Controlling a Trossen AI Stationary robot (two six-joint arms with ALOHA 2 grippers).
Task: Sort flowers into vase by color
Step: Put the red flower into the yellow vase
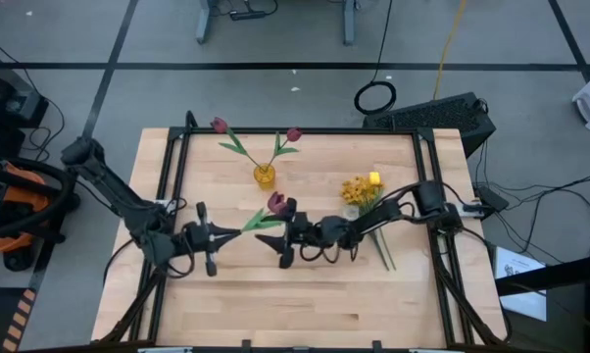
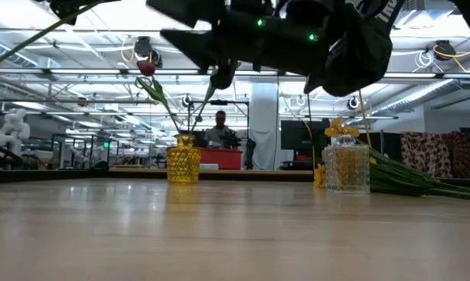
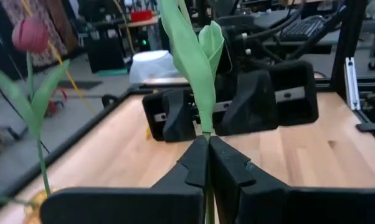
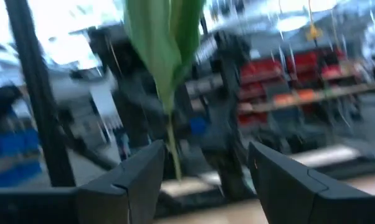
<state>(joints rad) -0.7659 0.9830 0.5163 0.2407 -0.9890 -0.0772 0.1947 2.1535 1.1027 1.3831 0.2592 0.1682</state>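
The left gripper (image 3: pixel 207 163) is squeezed shut on the thin green stem of a dark-red tulip with long green leaves (image 1: pixel 275 203), holding it up over the middle of the wooden table (image 1: pixel 295 294). Facing it, the right gripper (image 4: pixel 203 171) has its fingers spread wide, with the tulip's leaf between them. Two more dark-red tulips stand in a small yellow glass vase (image 1: pixel 265 176) near the table's far edge, and yellow flowers (image 1: pixel 362 186) lie beside a clear glass vase (image 2: pixel 347 165) off to the right.

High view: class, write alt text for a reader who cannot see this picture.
Seen from above, the left gripper holds a dark-red tulip by its stem at mid-table, facing the open right gripper. Behind, a yellow vase holds two red tulips; yellow flowers lie beside a clear vase to the right.
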